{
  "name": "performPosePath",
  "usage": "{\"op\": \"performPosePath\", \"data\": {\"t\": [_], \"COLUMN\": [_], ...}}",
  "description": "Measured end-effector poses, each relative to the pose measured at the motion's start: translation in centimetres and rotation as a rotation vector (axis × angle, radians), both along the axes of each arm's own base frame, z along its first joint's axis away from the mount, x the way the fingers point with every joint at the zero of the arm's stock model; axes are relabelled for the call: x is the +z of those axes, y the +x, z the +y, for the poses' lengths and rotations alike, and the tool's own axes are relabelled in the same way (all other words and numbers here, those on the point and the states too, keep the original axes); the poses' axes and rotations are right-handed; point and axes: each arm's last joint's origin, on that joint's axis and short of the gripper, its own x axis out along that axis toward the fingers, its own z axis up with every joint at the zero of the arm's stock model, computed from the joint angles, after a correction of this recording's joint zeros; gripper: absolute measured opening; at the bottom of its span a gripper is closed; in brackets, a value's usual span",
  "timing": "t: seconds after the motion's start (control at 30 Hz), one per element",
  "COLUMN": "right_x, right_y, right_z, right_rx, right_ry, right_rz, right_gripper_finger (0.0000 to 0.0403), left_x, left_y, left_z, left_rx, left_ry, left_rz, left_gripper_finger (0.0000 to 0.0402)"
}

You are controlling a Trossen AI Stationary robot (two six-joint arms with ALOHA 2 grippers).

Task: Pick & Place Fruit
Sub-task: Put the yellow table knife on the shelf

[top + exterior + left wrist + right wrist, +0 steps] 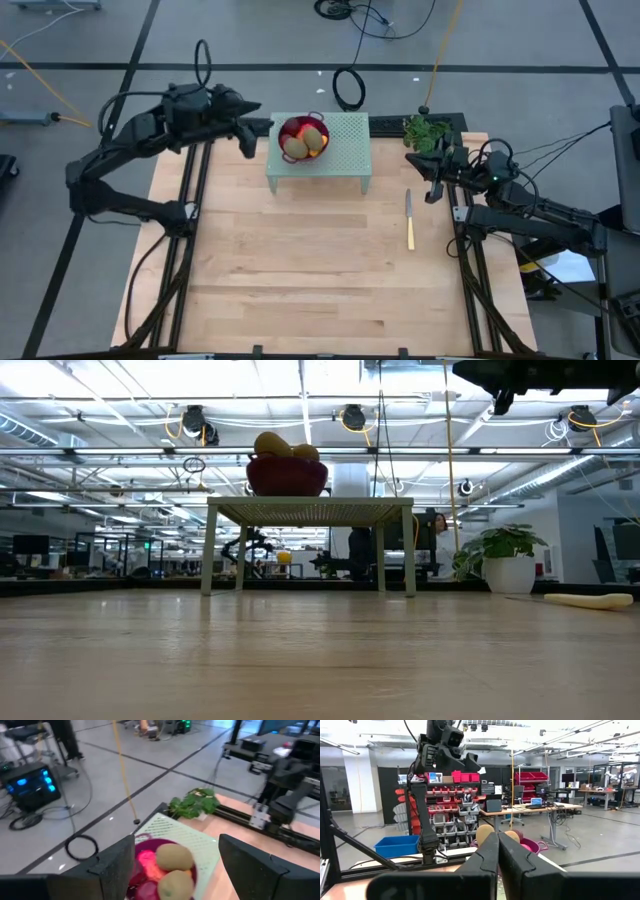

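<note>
Fruit [303, 141] heaped, ovals' axes unclear.

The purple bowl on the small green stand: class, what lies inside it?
Inside the bowl two brown-green ovals lie on top, with a red-pink fruit showing beside them. Anything deeper is covered by these and cannot be seen. The bowl sits on the green stand.
</note>
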Motion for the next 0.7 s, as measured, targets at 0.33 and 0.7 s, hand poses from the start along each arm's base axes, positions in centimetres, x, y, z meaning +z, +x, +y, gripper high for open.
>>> {"op": "performPosePath", "data": {"t": [0.33,0.7], "right_x": [-0.3,-1.0], "right_y": [0.7,1.8], "right_z": [0.1,-0.1], "right_rx": [0.023,0.033], "right_ry": [-0.012,0.006], "right_rz": [0.035,0.09], "right_gripper_finger": [0.0,0.0], "left_x": [-3.6,-6.7], "left_y": [0.2,-1.8], "left_z": [-1.3,-2.3], "left_rx": [-0.056,-0.051], "left_ry": [0.023,-0.015], "left_rz": [-0.105,-0.216], "left_gripper_finger": [0.0282,0.0282]}}
